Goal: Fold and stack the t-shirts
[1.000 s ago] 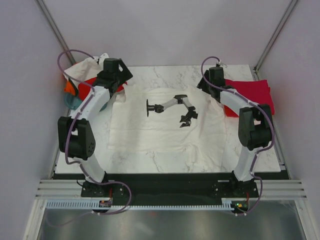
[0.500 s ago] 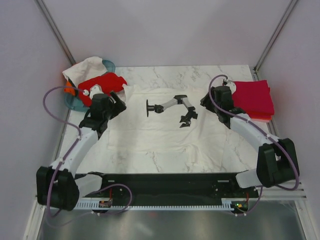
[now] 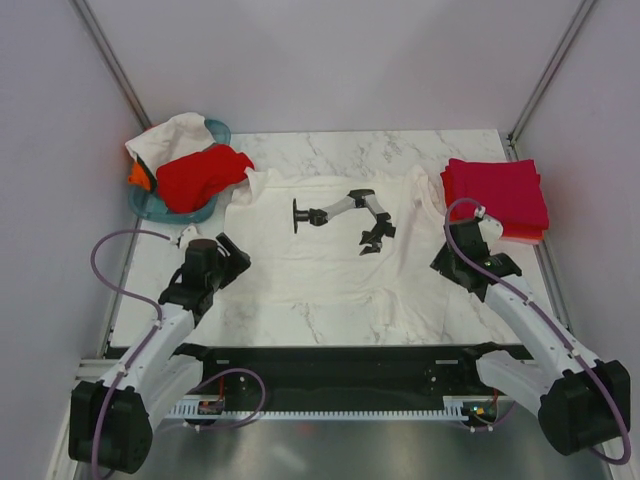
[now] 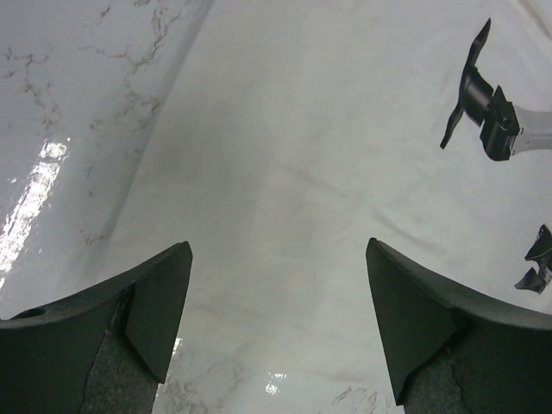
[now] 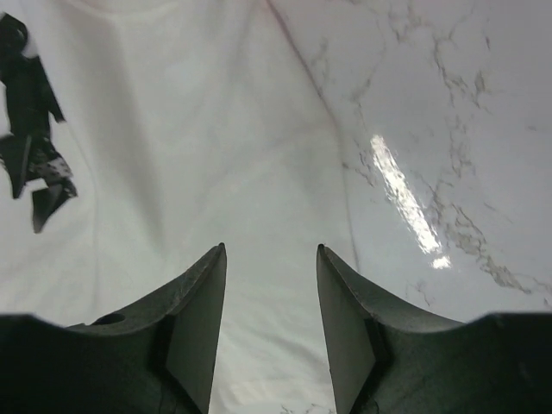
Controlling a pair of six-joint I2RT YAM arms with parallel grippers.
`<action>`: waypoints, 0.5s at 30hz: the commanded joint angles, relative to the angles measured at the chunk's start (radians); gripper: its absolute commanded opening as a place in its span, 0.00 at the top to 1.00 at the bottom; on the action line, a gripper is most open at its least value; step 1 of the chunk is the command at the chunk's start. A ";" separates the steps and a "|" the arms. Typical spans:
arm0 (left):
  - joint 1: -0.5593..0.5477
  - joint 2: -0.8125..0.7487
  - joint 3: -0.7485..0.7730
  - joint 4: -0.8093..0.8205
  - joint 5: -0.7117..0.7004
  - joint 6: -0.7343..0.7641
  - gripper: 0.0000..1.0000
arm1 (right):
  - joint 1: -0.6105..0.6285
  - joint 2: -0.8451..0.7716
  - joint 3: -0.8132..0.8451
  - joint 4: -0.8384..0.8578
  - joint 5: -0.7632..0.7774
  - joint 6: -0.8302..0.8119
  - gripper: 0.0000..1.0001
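left gripper [image 4: 274,267] and right gripper [image 5: 269,259] are hovering jaws apart, gripping nothing, over opposite edges of the flat-lying large white cloth t-shirt [image 3: 320,268]

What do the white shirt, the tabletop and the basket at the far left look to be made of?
The white t-shirt looks like soft matte cloth, probably cotton knit: it lies flat with shallow creases. The tabletop is a glossy marble-look surface with grey veins and sharp glare; stone or laminate cannot be told. The basket looks like smooth teal moulded plastic with a thin, even rim.
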State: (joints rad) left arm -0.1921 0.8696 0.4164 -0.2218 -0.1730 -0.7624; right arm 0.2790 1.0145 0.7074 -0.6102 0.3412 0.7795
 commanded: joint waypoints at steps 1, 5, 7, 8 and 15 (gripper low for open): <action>-0.001 -0.027 -0.011 0.021 -0.017 -0.041 0.11 | 0.028 -0.039 -0.020 -0.175 -0.017 0.082 0.47; -0.001 -0.030 -0.010 0.016 0.004 -0.043 0.12 | 0.054 -0.056 -0.072 -0.259 -0.056 0.125 0.49; -0.001 -0.032 -0.013 0.015 0.024 -0.046 0.12 | 0.064 -0.073 -0.092 -0.272 -0.097 0.136 0.51; 0.000 -0.032 -0.014 0.012 0.026 -0.045 0.12 | 0.071 -0.082 -0.095 -0.279 -0.106 0.138 0.51; -0.001 -0.044 -0.021 0.013 0.038 -0.044 0.12 | 0.097 -0.044 -0.071 -0.318 -0.100 0.196 0.50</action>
State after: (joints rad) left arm -0.1921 0.8417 0.3988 -0.2298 -0.1486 -0.7803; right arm 0.3653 0.9310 0.6117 -0.8982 0.2462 0.9367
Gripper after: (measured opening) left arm 0.877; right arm 0.496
